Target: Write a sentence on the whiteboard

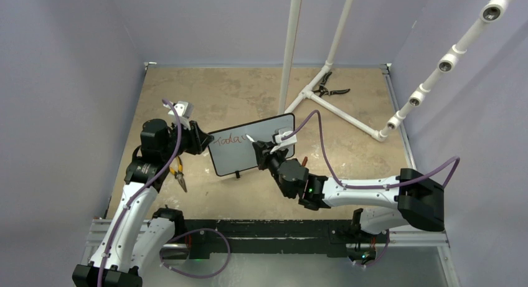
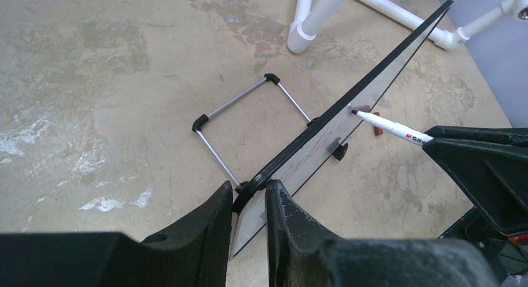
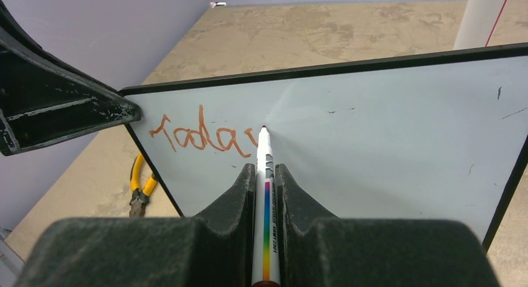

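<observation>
Right wrist: right jaws clamp marker (image 3: 264,175), tip at whiteboard (image 3: 386,131); left jaws pinch its edge.

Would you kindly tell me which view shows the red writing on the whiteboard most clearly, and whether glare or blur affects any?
Right wrist: the sentence is sharp, with faint sheen by the marker tip; top external: small but glare-free; left wrist: the whiteboard is nearly edge-on, writing reduced to faint streaks.
</observation>
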`<move>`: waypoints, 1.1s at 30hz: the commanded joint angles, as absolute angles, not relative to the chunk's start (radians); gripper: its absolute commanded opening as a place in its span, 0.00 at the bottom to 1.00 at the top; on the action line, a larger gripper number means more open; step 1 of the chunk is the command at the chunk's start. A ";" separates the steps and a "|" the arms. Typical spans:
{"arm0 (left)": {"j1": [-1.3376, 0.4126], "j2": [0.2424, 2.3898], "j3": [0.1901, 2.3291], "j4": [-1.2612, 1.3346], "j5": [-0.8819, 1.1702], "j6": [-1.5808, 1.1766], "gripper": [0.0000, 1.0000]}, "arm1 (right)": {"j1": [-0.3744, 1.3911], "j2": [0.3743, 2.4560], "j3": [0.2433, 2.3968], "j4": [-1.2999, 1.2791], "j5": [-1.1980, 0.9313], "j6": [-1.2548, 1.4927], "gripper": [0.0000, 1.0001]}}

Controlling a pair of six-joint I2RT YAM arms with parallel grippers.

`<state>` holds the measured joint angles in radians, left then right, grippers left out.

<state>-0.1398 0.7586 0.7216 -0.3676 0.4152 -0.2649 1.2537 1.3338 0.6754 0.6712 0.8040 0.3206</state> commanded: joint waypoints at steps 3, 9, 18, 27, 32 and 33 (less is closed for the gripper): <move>-0.137 0.747 0.718 -0.336 0.403 -0.252 0.12 | 1.240 1.355 0.726 0.690 0.841 0.317 0.00; -0.138 0.744 0.718 -0.336 0.405 -0.252 0.12 | 1.240 1.368 0.722 0.646 0.857 0.353 0.00; -0.138 0.742 0.718 -0.334 0.405 -0.252 0.12 | 1.245 1.367 0.691 0.575 0.803 0.443 0.00; -0.138 0.742 0.718 -0.334 0.405 -0.252 0.12 | 1.274 1.404 0.695 0.584 0.752 0.454 0.00; -0.138 0.744 0.718 -0.336 0.403 -0.252 0.12 | 1.285 1.395 0.703 0.615 0.740 0.425 0.00; -0.138 0.744 0.718 -0.336 0.403 -0.252 0.12 | 1.286 1.384 0.704 0.621 0.738 0.419 0.00</move>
<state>-0.1398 0.7586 0.7216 -0.3683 0.4179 -0.2649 1.2797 1.4147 0.6895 0.5869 0.7395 0.4347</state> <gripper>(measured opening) 0.218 0.143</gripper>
